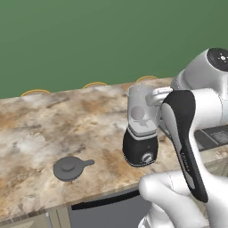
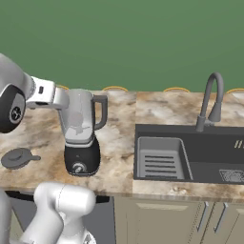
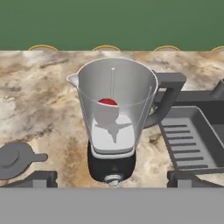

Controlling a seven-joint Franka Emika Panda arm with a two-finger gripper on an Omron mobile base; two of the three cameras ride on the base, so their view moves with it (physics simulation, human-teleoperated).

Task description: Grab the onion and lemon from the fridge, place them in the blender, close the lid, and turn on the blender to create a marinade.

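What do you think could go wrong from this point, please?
1. The blender jar stands open, with the lid lying apart on the counter; switching on now could spray the contents.
2. The open tool holds nothing, and no lemon is visible, so an ingredient may be skipped.
3. The arm's elbow hangs close beside the jar and might knock it.

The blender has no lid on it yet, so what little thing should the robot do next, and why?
Probably swing the open gripper toward the lid to pick it up. The lid lies flat on the counter beside the blender, whose jar mouth is uncovered, and a red round thing already sits inside. Whether both onion and lemon are in there is unclear.
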